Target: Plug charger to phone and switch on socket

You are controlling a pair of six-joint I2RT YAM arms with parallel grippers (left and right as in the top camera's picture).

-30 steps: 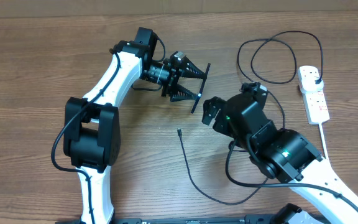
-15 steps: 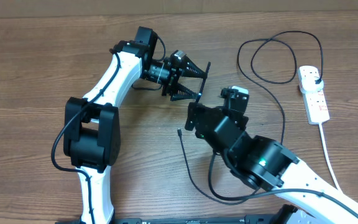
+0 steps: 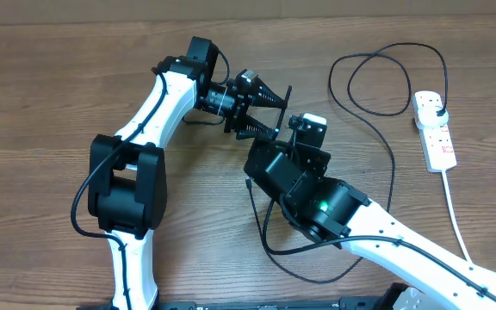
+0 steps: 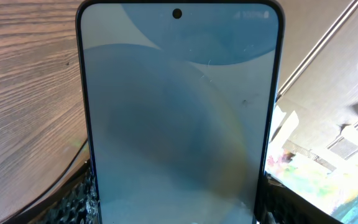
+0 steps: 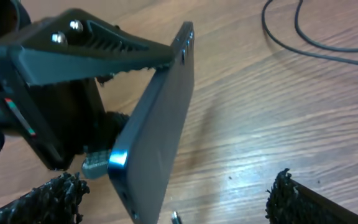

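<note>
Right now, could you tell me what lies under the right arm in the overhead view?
The charger cable runs under the right arm on the table; the stretch directly beneath is covered.

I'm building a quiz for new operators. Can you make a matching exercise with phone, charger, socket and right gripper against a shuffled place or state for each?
1. phone
2. charger
3. socket
4. right gripper

A. open, holding nothing
B. cable looped loose on the table
C. clamped in the left gripper
D. on the table's right side, white plug in it

Pairs: 1-C, 2-B, 3-D, 4-A
</note>
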